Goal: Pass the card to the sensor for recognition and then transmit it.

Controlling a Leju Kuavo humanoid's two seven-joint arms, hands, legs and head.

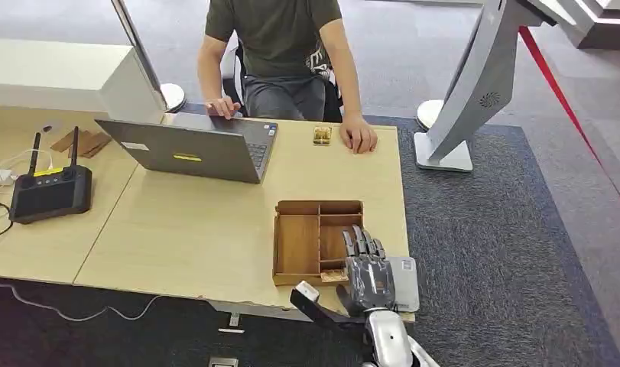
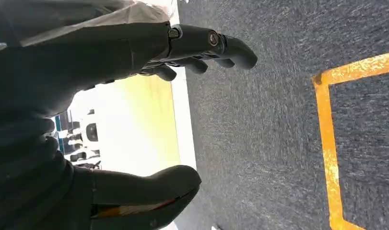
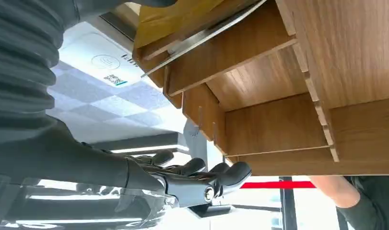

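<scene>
Fingers of my right robot hand [image 1: 365, 269] reach flat over the wooden tray [image 1: 297, 245], grasping nothing, beside the grey sensor [image 1: 405, 281]; my left robot hand [image 2: 111, 110] hangs released.

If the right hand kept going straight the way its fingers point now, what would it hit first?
Probably the wooden tray. The right hand hovers at the tray's near right corner, fingers pointing across its right compartments. The far wall seems the first obstacle, though height above the tray is unclear.

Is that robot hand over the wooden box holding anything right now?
No. The right hand hovers over the wooden tray with fingers extended, holding nothing.
</scene>
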